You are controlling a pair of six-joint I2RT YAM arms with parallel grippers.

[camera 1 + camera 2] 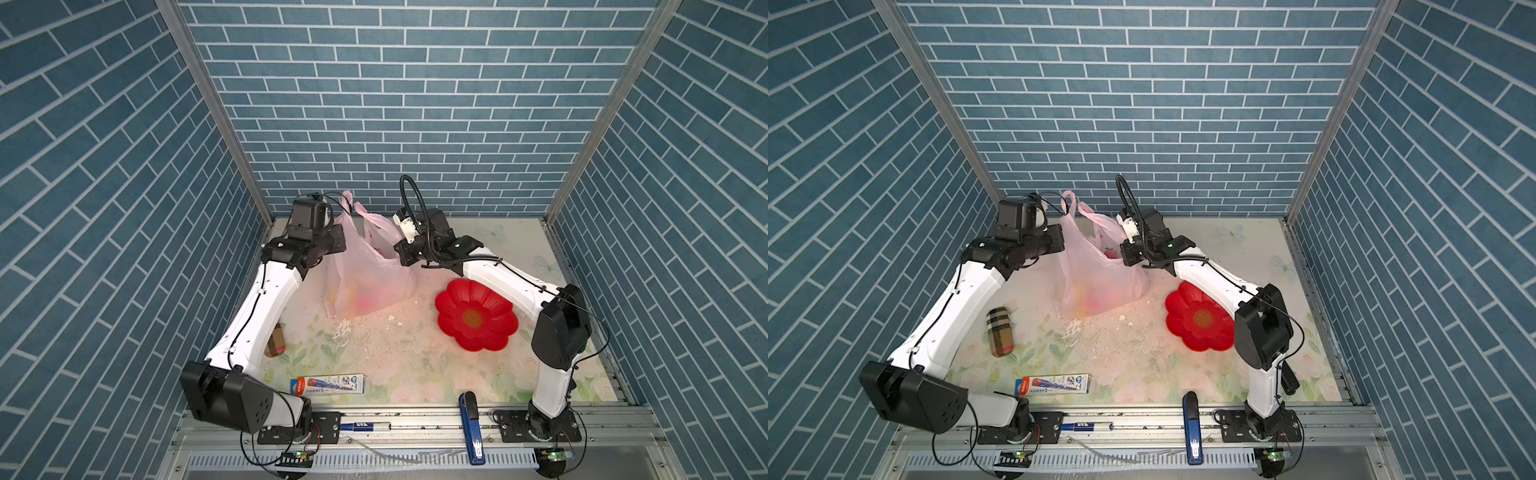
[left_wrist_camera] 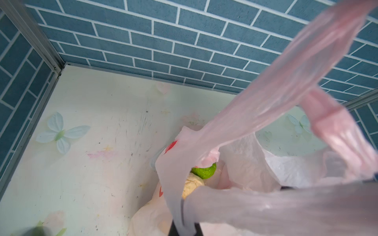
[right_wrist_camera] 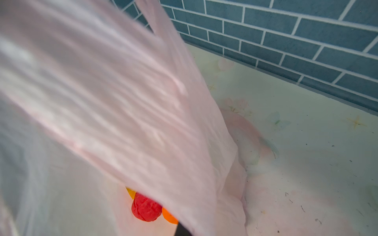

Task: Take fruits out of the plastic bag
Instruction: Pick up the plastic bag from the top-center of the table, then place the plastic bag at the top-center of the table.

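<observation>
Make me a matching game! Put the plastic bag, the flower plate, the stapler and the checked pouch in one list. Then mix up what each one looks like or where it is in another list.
Things:
1. plastic bag
2. flower plate
3. stapler
4. checked pouch

Clues:
A. blue, nearest the front
B. brown checks, lying on its side
C. pale pink, standing up at the back
D. red and empty

Pairs: 1-C, 2-D, 3-A, 4-B
</observation>
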